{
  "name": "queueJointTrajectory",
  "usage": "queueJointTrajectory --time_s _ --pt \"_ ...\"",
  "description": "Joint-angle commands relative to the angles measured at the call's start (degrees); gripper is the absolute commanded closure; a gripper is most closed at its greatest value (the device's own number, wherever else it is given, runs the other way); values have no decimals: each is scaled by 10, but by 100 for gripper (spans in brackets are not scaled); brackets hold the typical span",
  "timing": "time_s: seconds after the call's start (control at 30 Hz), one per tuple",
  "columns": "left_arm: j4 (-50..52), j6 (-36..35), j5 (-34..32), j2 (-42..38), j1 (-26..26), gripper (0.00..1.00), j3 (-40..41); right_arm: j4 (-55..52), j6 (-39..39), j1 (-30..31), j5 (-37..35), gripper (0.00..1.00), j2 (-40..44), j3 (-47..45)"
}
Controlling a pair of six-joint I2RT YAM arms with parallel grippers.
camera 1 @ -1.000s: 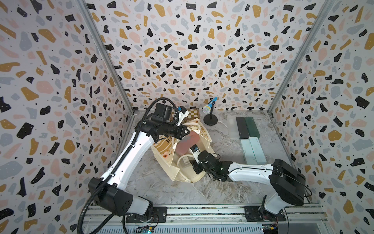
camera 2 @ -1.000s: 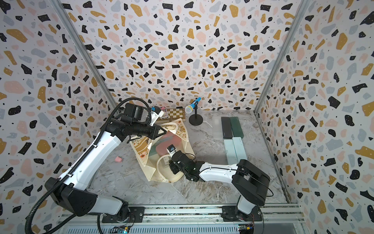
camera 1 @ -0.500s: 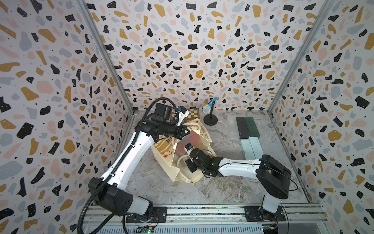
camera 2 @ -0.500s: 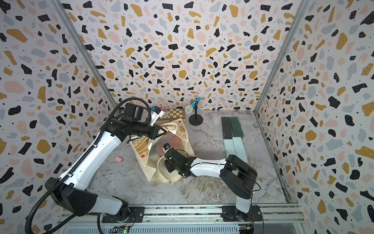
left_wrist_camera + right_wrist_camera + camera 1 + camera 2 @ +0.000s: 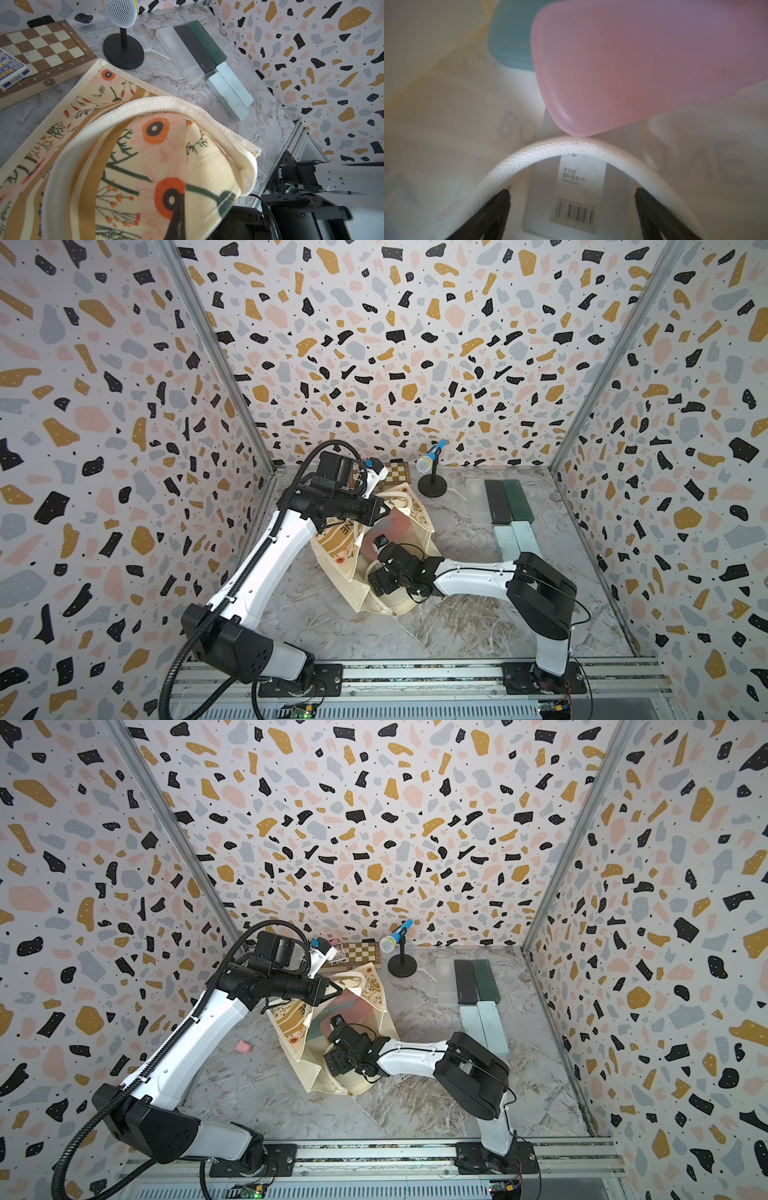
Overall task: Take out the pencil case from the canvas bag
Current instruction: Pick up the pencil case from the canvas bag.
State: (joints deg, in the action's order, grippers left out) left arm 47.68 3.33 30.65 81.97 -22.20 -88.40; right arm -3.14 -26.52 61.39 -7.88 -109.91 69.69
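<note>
The bag (image 5: 334,545) lies just left of the tabletop's centre, and the left gripper (image 5: 384,509) has its jaws clenched on the upper rim. Inside the bag, the right gripper (image 5: 573,209) holds its jaws released wide, grasping nothing. A white handle (image 5: 571,147) and the pink pencil case (image 5: 633,68) lie just ahead.

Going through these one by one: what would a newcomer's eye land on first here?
The flowered canvas bag in the middle of the scene, its top edge pinched and lifted by the left gripper. The right gripper reaches into the bag's mouth with jaws wide apart, a pink pencil case just ahead of it. On the right arm's side a row of cases lies flat, and a microphone stands at the back.
</note>
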Motion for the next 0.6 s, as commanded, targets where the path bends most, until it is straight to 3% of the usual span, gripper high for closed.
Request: queueJointTrajectory --time_s 0.0,0.13,0.57 --pt "-39 -8 28 -11 -2 100 -3 -44 -18 -8 0 3 -7 27" --pt "-38 -8 27 -12 -2 100 -3 -57 -25 -14 4 2 -18 36" --pt "-37 -8 10 -12 -2 100 -3 -49 -35 -23 8 23 -5 24"
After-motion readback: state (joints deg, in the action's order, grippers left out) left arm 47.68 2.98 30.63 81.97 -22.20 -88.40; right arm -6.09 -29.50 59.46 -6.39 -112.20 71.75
